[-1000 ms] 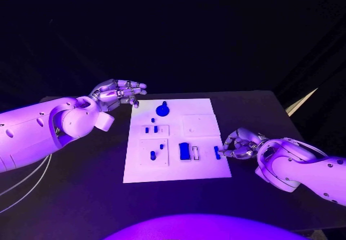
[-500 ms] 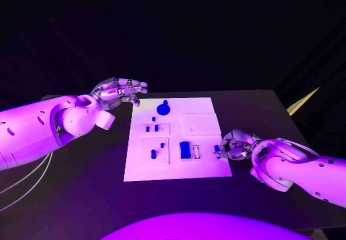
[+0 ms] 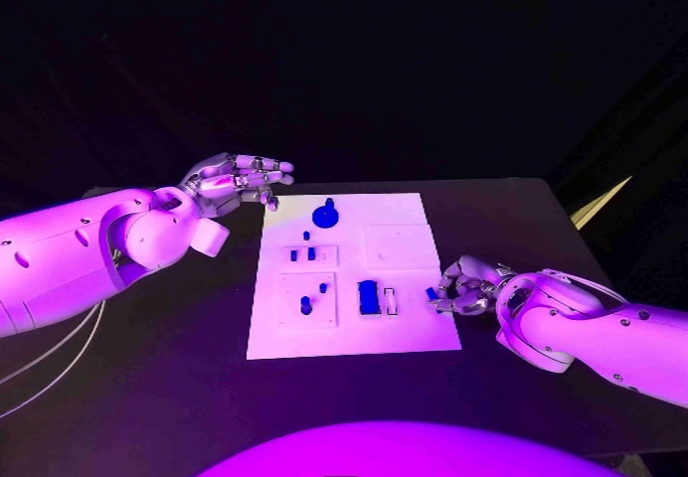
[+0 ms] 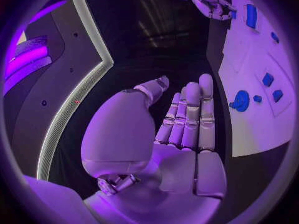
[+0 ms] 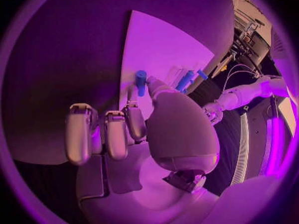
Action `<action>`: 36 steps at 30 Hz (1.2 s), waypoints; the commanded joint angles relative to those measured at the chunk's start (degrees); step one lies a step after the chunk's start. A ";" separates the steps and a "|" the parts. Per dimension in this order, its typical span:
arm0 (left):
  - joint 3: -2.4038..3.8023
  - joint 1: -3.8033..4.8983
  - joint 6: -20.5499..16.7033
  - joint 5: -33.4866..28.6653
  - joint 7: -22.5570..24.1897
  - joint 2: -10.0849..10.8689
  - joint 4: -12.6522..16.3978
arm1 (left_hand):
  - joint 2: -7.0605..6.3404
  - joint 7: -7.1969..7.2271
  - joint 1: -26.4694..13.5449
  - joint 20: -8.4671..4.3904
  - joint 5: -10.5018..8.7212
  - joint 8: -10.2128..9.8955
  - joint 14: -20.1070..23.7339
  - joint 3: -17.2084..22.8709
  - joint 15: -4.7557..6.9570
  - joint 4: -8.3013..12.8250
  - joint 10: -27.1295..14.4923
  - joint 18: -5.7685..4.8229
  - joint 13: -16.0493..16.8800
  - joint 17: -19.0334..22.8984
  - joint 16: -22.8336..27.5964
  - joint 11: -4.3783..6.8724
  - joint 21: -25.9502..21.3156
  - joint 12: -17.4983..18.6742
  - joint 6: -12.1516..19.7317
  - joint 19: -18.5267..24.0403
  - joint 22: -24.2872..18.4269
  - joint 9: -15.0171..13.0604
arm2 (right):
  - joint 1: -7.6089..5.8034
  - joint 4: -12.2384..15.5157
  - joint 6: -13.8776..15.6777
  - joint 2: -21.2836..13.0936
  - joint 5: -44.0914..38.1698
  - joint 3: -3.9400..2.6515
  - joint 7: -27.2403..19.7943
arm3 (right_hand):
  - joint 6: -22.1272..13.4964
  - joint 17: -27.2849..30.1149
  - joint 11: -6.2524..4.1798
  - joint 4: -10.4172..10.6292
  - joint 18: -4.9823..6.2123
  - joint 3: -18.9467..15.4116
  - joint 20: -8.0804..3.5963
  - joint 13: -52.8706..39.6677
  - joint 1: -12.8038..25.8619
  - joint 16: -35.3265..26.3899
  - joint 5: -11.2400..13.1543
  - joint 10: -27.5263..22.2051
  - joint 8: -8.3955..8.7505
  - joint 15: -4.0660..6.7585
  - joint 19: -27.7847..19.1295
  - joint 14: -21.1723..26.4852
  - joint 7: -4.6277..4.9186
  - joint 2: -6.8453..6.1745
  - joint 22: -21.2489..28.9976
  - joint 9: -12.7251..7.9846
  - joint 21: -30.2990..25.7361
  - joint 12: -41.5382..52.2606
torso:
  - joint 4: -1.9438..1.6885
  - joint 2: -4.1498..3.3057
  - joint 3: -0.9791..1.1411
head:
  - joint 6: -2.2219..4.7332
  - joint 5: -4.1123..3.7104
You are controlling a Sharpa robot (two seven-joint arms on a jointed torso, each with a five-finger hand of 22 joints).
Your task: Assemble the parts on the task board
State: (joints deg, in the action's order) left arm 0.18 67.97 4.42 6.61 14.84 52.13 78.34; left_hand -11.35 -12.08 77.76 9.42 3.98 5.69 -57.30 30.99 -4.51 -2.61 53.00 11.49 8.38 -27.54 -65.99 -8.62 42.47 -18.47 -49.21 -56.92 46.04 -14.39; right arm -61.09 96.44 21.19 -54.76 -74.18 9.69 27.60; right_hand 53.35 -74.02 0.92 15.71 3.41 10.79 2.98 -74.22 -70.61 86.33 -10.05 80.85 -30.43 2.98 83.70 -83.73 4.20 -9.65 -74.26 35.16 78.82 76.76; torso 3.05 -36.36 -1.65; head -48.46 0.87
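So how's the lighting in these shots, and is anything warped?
Head view: purple light washes the task board and both arms, and the background is black. Left wrist view: fisheye bends the board's straight edges, and the left hand looms large. Right wrist view: the right hand looks pink-purple, with the board's edges curving.

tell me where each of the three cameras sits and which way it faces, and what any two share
Head view: on the robot's head, looking down at the board; both arms come in, left hand beyond the board's far left corner, right hand at its right edge.
Left wrist view: behind the left hand, facing along its straight fingers, board beside them.
Right wrist view: behind the right hand, facing the board, fingertips by a blue part.
Shared: the left wrist and head views both show the board and the right hand.
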 commanded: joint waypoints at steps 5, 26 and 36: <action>0.03 -0.02 0.23 -0.07 0.07 -0.06 0.19 | 0.63 -0.38 -0.04 0.13 -0.09 1.32 0.29 -1.08 0.12 -0.21 -1.21 -0.95 -0.60 0.55 0.52 -0.18 -1.01 -0.87 0.48 0.01 -0.55 0.46 | 0.44 -0.84 -1.17 1.24 -1.91 0.28 1.45 | -0.30 -7.71 -0.55 -1.28 -1.09 3.73 -0.28 -3.62 -3.69 0.43 5.00 -0.21 1.87 0.45 2.74 -4.59 0.51 0.69 -11.25 -4.72 -0.14 -0.53 | -0.06 0.00 0.03 | 0.06 -0.08; 0.03 -0.02 0.06 -0.05 0.00 0.10 0.23 | 0.64 -0.36 0.01 0.14 -0.09 1.46 0.33 -1.16 0.13 -0.32 -1.27 -0.94 -0.61 0.59 0.47 -0.16 -1.14 -1.04 0.47 -0.04 -0.68 0.59 | 0.03 2.94 2.99 0.26 0.29 0.25 1.53 | -0.76 -8.14 -1.07 -10.60 -1.29 27.33 -0.85 -4.26 -0.72 0.45 -6.83 0.49 -0.19 0.94 3.24 -4.71 0.13 0.11 -12.04 -2.44 0.54 -0.62 | 0.01 0.06 -0.03 | 0.11 0.05; 0.03 -0.02 0.09 -0.03 0.00 -0.04 0.18 | 0.68 -0.36 0.07 0.13 -0.08 1.48 0.34 -1.14 0.14 -0.32 -1.30 -0.94 -0.62 0.60 0.46 -0.16 -1.16 -1.07 0.48 -0.06 -0.71 0.62 | -1.85 5.71 4.24 1.15 4.99 0.22 -0.60 | -1.38 -8.18 -0.99 -12.50 -1.29 30.52 -0.77 -4.57 4.00 0.46 -7.18 0.82 -1.15 0.88 3.28 -4.72 0.17 0.14 -12.18 -1.28 0.49 -0.40 | -0.06 -0.02 0.07 | 0.12 0.00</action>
State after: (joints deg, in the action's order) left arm 0.18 67.96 4.40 6.62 14.76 52.19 78.40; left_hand -11.14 -12.08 77.97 9.42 3.98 6.34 -57.30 30.99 -4.51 -2.61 53.00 11.49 8.38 -27.51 -65.99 -8.61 42.46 -18.86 -49.22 -56.92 45.98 -14.33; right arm -62.91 101.82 25.44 -53.83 -69.74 9.89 27.40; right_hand 51.10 -74.02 0.32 3.86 3.41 34.51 2.94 -74.22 -67.92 86.33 -13.66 80.25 -28.91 3.60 83.71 -83.14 4.99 -11.52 -74.26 31.10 78.86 76.76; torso 3.06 -36.32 -1.61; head -48.35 0.86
